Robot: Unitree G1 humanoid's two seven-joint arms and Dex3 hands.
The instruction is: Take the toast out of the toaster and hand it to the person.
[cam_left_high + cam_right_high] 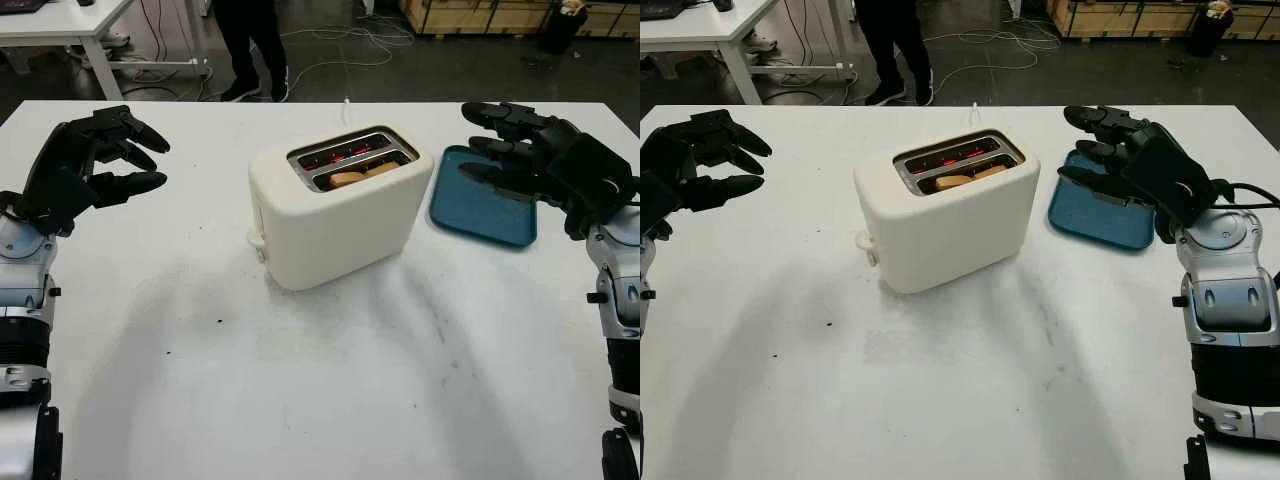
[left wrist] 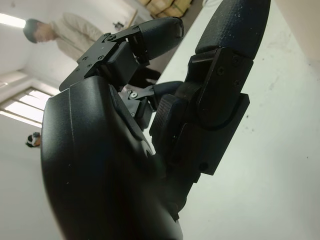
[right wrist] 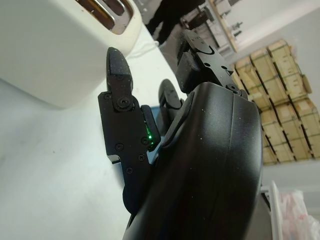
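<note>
I see the toast (image 1: 362, 175) sitting in the toaster (image 1: 338, 206); my left hand (image 1: 88, 163) and right hand (image 1: 540, 160) flank it above the desk (image 1: 320, 380), fingers released, grasping nothing.

cream two-slot toaster (image 1: 335, 215) stands upright on the table, between the left hand (image 1: 85, 165) and right hand (image 1: 545, 160), close to the right hand's fingertips. heating elements glow red in the far slot. toast (image 1: 360, 175), tan, sits low in the near slot, top edge just visible.
</note>
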